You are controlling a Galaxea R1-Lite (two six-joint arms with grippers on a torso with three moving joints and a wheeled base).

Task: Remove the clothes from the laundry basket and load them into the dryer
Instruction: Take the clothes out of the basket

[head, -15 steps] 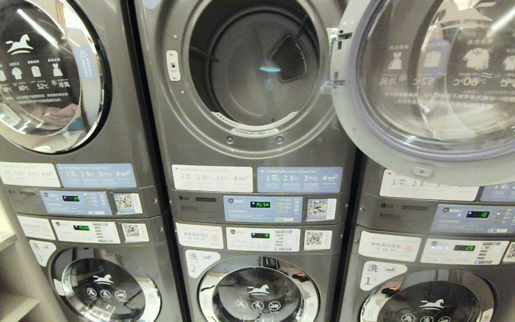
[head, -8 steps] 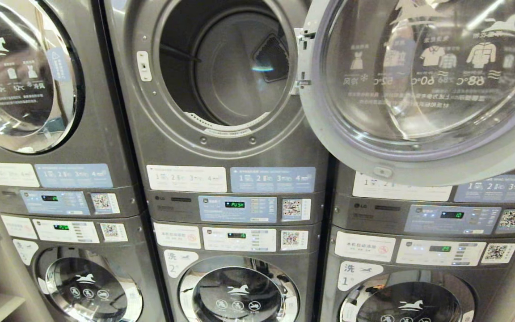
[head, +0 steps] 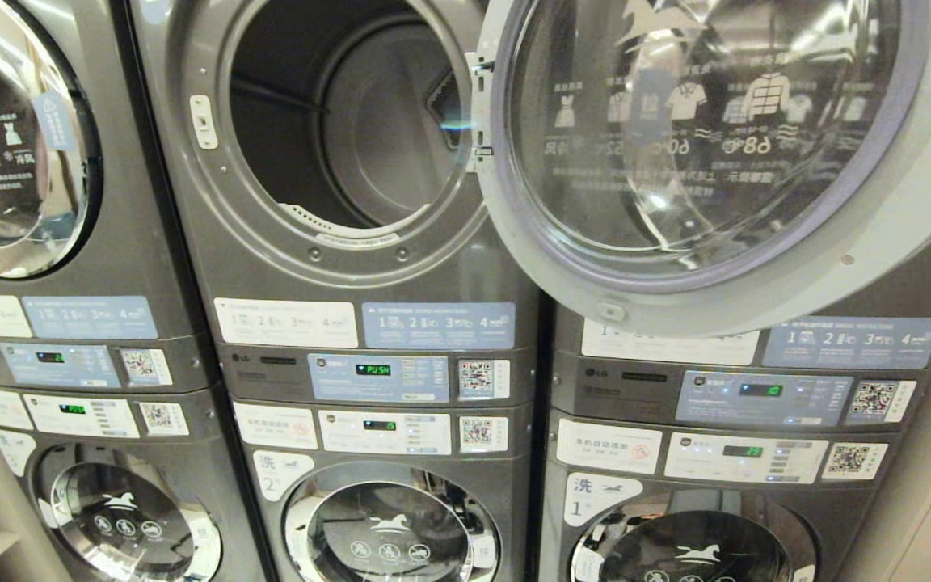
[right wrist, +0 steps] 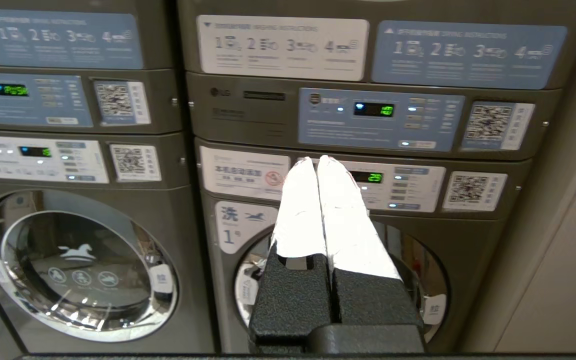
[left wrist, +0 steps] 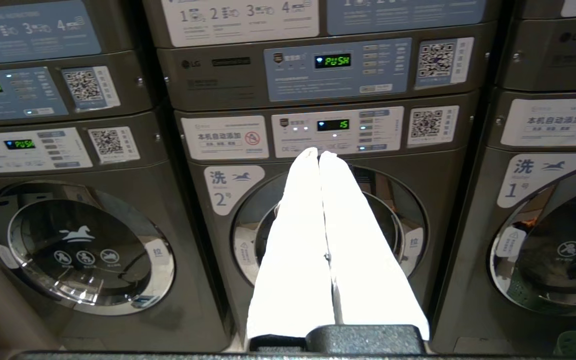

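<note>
Grey steel fronts filled the head view; the middle dryer (head: 336,137) stood empty beside its swung-out door (head: 700,162). Left gripper (left wrist: 319,156) and right gripper (right wrist: 316,161) had fingers pressed together, holding nothing. A laundry basket's edge showed, but no clothes; that door could block a reach.

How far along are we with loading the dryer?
Done: the middle dryer's door stands swung open, and its drum looks empty as far as it shows. In hand: nothing; the left gripper and right gripper are shut and empty, facing the washers below. Left: everything; a basket's edge is in view, but no clothes.
</note>
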